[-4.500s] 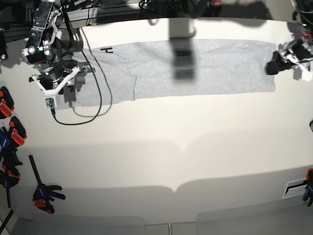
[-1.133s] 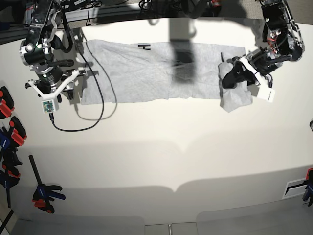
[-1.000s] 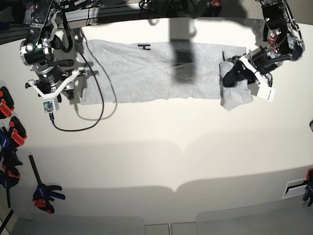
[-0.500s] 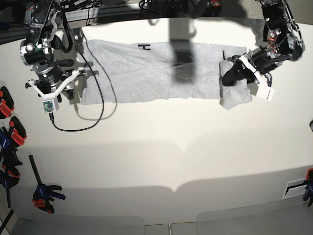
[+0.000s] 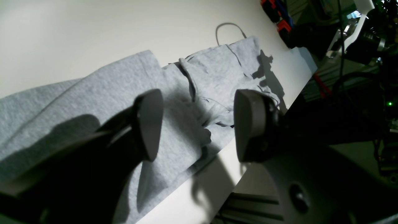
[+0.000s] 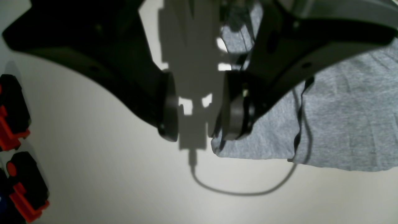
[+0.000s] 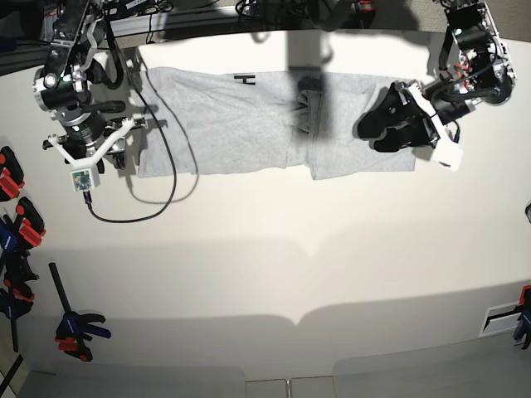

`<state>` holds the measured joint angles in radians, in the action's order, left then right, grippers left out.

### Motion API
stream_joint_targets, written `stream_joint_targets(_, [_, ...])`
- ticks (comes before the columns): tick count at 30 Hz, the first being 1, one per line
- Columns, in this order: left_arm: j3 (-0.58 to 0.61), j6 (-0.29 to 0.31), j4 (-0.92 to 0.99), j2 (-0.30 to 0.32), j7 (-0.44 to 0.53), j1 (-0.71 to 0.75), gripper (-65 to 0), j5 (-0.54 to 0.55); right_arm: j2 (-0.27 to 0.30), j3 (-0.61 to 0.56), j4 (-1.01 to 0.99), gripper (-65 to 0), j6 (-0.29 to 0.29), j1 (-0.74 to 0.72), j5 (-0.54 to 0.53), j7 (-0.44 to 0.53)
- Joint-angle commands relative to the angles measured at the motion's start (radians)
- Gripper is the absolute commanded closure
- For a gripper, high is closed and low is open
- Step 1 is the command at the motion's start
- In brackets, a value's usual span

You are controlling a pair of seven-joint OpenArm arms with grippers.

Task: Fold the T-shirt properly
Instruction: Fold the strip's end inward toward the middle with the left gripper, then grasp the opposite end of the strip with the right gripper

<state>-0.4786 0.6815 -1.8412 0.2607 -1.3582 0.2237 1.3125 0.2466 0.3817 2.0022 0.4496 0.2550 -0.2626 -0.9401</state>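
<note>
Black arms w/ white brackets, dark oval fingertips [image 5: 149,124].

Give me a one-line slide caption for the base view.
Left gripper open above the folded-over end of the grey T-shirt; right gripper at the opposite end.

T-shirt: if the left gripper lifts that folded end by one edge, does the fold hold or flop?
Likely flops: the T-shirt is thin grey knit, lying flat with soft wrinkles and a loose bunched ridge mid-cloth. Probably light, so it should drag rather than resist. The left gripper stands open above the folded end, holding nothing.
</note>
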Motion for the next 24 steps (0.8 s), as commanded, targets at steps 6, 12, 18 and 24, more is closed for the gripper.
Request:
stream_joint_targets(6, [-0.005,0.017,-0.017,0.007,0.037,-0.008,-33.5,-0.003,0.011,0.005,0.019,-22.7,0.006,-0.008,-0.003,0.014])
stream_joint_targets(12, [-0.005,0.017,0.037,-0.094,0.355,-0.011,-33.5,-0.350,0.011,0.004,0.019,-22.7,0.006,-0.010,-0.011,0.046])
stream_joint_targets(18, [0.031,0.017,0.153,-0.102,0.508,-0.008,-33.5,-0.576,0.011,0.005,0.019,-22.7,0.006,-0.011,-0.010,0.010])
stream_joint_targets(24, [0.129,0.017,0.256,-0.102,0.597,-0.008,-26.2,-0.708,0.011,0.005,0.019,-22.7,0.006,-0.011,-0.010,0.010])
